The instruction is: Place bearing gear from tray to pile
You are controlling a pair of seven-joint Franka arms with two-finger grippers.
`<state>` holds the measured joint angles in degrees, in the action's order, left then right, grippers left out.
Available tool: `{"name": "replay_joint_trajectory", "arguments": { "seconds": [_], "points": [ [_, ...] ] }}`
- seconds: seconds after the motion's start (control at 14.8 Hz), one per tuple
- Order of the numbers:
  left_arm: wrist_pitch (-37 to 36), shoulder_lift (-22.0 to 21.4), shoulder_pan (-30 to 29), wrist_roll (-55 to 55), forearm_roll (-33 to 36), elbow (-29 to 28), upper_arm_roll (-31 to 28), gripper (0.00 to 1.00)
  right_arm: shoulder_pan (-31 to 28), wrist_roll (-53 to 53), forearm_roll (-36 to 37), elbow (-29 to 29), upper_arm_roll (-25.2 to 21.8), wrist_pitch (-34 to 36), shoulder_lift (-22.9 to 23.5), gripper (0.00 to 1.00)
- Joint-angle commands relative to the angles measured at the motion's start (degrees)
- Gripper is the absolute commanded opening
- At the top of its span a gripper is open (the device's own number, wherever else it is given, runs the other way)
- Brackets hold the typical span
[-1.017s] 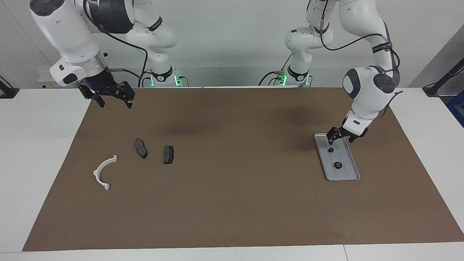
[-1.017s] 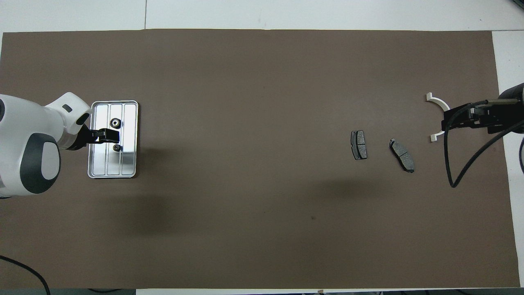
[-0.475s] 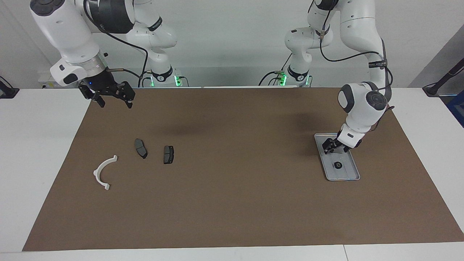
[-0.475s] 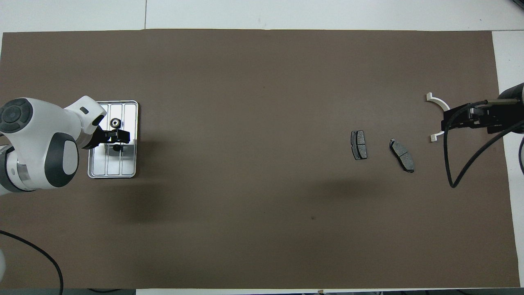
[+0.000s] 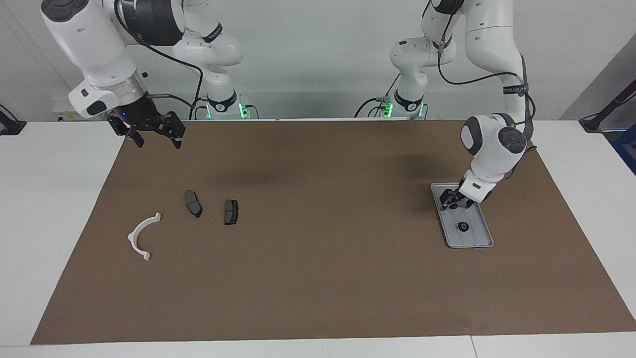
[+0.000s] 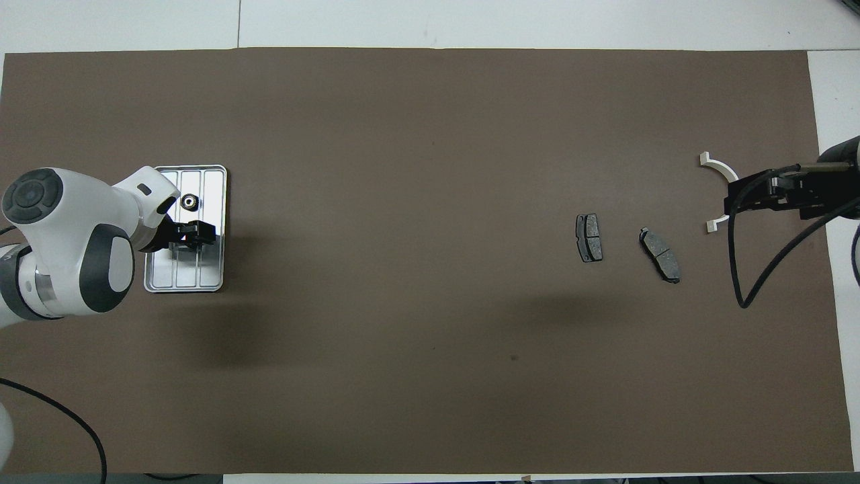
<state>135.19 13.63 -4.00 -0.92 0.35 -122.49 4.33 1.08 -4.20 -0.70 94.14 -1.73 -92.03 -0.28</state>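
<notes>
We see the tray [image 5: 481, 244] lying at the left arm's end of the table. Its long side runs from 12 to 6 o'clock in the overhead view. The left gripper [image 5: 452, 201] is down low in the tray, at the end nearer to the robots. One small dark gear [image 5: 463, 226] lies in the tray too. In the overhead view this gear is at about 12 o'clock from the left gripper, close by but not touching it. There may be something under the left gripper as well, but it is hidden from us. This gripper is apart. The left arm is much nearer to the gear, so we think it should do the picking. The pile is well apart from the tray, at 3 o'clock in the overhead view: a white bracket [image 5: 141, 233] and two dark pads [image 5: 193, 203]. The right gripper [image 5: 156, 140] waits in the air over the mat's edge near the pile, with its fingers [image 5: 176, 142] apart and nothing in them.
</notes>
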Motion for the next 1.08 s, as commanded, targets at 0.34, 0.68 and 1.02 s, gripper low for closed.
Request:
{"name": "replay_joint_trajectory", "arguments": {
  "seconds": [0.34,0.68,1.02],
  "points": [
    [-0.10,-1.67,0.66,-2.41,-0.35,-1.97,-0.02,0.00,-0.72,1.30,-1.06,0.69,0.32,0.18,-0.95,1.00],
    [-9.90,-1.59,1.45,-4.69,-0.70,6.70,0.33,0.00,-0.72,1.39,-1.06,0.70,0.32,0.10,-0.95,1.00],
    [-16.55,0.78,18.82,-33.49,-0.44,18.77,0.33,0.00,-0.55,1.30,-1.06,1.48,0.32,-0.51,-0.78,1.00]
  ]
}}
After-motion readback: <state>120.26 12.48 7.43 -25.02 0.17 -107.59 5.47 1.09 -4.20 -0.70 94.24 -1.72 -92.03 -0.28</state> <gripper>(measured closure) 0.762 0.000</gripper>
